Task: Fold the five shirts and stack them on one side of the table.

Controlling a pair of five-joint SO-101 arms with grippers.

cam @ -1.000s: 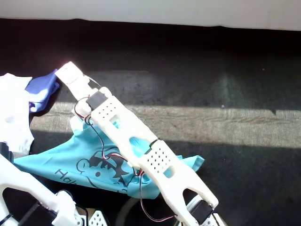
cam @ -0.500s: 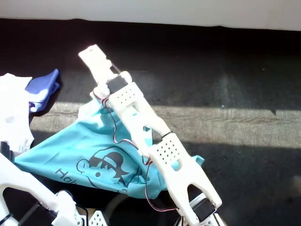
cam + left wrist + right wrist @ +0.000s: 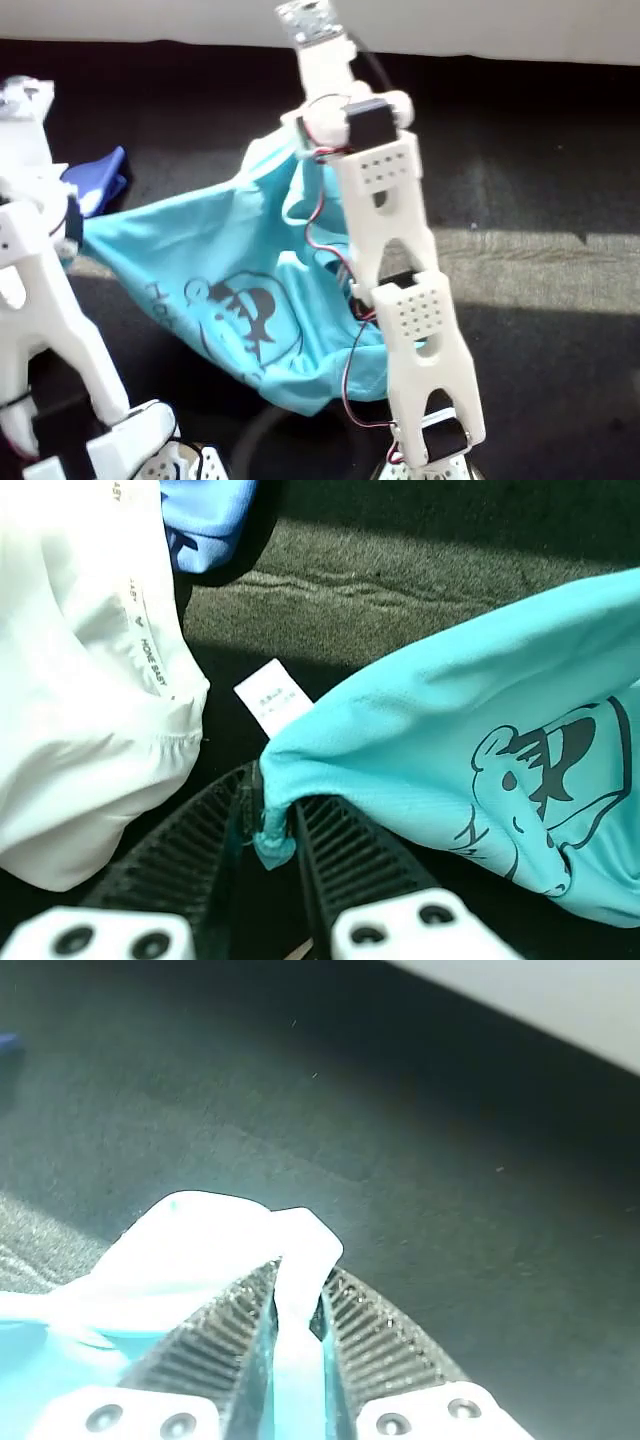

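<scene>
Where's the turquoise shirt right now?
High view: the turquoise shirt stretches left of centre between the left end effector, beside the white shirt, and the right end effector, each pinching an edge.

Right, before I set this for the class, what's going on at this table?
Both arms hold one turquoise shirt. The left gripper is shut on an edge near its label, and the right gripper is shut on a bunched edge higher up, so the shirt hangs spread between them over the dark table. A white shirt and a blue shirt lie rumpled beside the left arm.

Turquoise shirt [image 3: 190, 250] — dark cartoon print [image 3: 243, 320]
</scene>
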